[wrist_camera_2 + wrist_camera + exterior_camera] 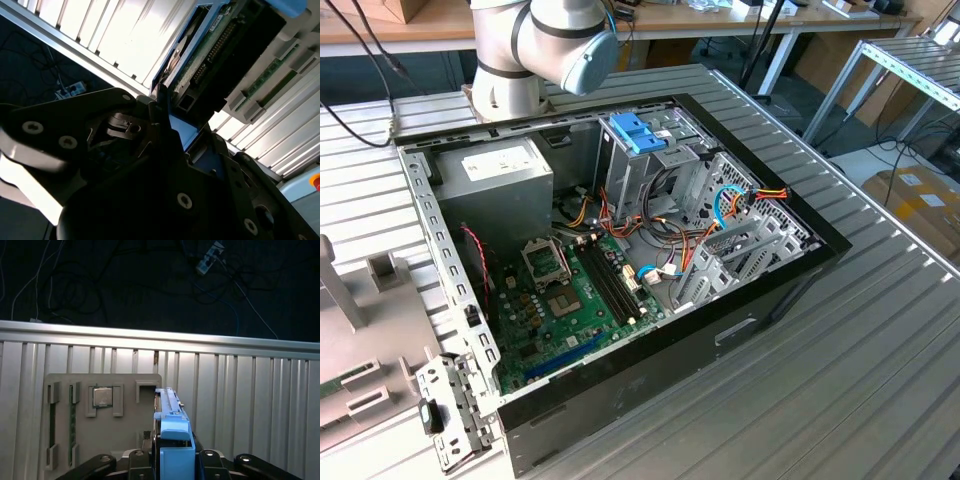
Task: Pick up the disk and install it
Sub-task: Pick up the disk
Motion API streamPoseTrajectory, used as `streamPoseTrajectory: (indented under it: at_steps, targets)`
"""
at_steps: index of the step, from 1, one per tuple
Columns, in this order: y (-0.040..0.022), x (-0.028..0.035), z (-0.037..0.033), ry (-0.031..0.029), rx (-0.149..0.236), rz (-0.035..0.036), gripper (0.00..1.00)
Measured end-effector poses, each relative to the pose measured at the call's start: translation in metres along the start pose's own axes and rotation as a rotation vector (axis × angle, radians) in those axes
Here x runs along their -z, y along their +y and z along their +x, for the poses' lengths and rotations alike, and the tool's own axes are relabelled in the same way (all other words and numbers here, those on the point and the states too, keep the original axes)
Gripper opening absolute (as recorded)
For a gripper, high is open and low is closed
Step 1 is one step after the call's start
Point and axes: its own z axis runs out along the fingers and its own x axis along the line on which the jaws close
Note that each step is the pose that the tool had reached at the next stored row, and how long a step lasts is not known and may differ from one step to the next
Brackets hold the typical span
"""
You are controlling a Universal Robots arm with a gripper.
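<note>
In the first wrist view the disk (pixel 169 410) stands edge-on, with its blue plastic rail (pixel 176 445) facing the camera. My gripper (pixel 172 459) is shut on it, one black finger on each flat side. Below it lies the grey parts tray (pixel 125 435) on the ribbed table. The second wrist view shows the disk's (pixel 210 47) green circuit-board side and connector, with the blue rail (pixel 182 131) clamped in my gripper (pixel 184 136). In the exterior view the open computer case (pixel 790 270) lies on the table, with a metal drive cage and blue latch (pixel 638 130) at its far end.
The arm's base (pixel 510 70) stands behind the case. Inside the case are a grey power-supply box (pixel 505 170), a green motherboard (pixel 570 290) and loose cables (pixel 740 200). The tray (pixel 360 340), holding a processor chip (pixel 103 396) and a memory stick (pixel 72 425), sits at the exterior view's left.
</note>
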Motion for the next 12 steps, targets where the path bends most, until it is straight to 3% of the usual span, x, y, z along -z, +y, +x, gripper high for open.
streamPoseTrajectory:
  at_steps: [12]
  targets:
    - [0.0004, 0.0084, -0.0007, -0.0091, 0.000, 0.0004, 0.37]
